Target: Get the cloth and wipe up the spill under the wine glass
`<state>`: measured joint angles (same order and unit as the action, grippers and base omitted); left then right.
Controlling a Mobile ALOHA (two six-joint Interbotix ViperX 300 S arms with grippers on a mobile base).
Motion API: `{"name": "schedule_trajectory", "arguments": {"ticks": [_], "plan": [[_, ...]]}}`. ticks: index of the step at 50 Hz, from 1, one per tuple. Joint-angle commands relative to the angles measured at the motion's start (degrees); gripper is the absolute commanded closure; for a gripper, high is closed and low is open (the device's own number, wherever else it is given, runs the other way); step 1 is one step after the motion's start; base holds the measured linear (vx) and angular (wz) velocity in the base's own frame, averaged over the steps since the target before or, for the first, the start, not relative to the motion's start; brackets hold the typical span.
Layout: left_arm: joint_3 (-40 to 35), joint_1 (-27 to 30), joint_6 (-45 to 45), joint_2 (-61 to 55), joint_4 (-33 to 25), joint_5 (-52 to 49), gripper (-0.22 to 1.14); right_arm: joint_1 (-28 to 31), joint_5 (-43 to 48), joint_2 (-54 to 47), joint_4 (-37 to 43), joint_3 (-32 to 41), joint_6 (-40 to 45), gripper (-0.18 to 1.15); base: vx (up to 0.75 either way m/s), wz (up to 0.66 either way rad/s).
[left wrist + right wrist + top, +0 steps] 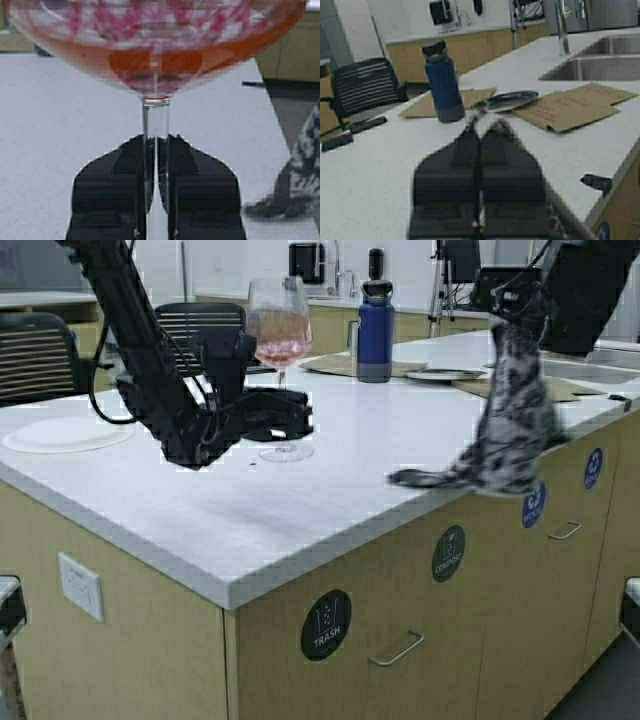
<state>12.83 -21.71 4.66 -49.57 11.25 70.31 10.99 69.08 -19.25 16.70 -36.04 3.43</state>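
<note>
The glass is held above the bench near its middle. The cloth [510, 430] hangs over the front right edge, pinched by the right hand [515, 310]. The left hand [295, 420] pinches the glass stem.

The right gripper [479, 131] pinches the cloth [487, 119]; beyond stand a blue bottle [442, 82], plate [507, 100] and sink [600, 67].
</note>
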Motion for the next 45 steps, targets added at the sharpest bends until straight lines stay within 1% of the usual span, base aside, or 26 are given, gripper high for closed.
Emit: {"name": "schedule_trajectory", "arguments": {"ticks": [1, 19, 27, 33, 45], "plan": [[-2.2, -0.53, -0.18, -0.88, 0.0, 0.79, 0.57, 0.18, 1.76, 2.37, -0.18, 0.44, -0.09, 0.91, 0.0, 0.0], [-3.96, -0.88, -0.35, -4.92, 0.0, 1.23, 0.57, 0.18, 1.85, 1.85, -0.62, 0.0, -0.09, 0.91, 0.0, 0.0], [-4.39, -0.88, -0.7, -5.98, 0.09, 1.23, 0.54, 0.18, 1.76, 1.49, -0.7, -0.18, -0.09, 0.91, 0.0, 0.0], [-4.39, -1.23, -1.14, -6.33, 0.0, 1.41, 0.48, 0.18, 1.85, 1.41, -0.79, -0.26, -0.09, 0.91, 0.0, 0.0], [-5.8, -2.02, -1.23, -7.82, 0.62, 2.99, 0.29, 0.18, 1.85, 1.41, -1.14, -0.35, -0.09, 0.91, 0.0, 0.0]]}}
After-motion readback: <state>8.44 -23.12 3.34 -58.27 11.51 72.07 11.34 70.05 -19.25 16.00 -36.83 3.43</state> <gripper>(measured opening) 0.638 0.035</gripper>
